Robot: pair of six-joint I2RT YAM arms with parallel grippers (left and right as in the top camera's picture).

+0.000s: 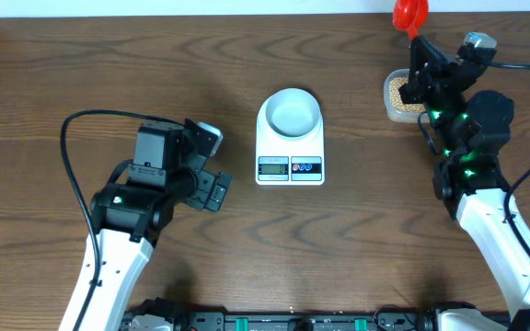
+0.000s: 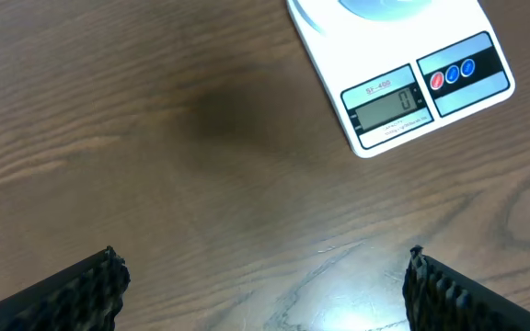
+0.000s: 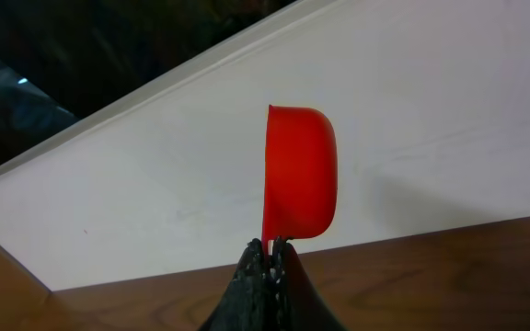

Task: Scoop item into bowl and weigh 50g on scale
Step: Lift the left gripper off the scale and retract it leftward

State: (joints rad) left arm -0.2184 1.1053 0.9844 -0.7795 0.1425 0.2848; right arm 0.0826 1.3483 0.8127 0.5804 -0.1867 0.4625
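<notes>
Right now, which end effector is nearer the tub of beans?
Right. The right end effector, gripping a red scoop, hangs just past the tub's far side. The left end effector sits far off, on the scale's left side.

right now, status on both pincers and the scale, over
Left pincer open, empty, beside scale. Right pincer shut on red scoop, by bean tub. Bowl empty on scale, display reads 0.
</notes>
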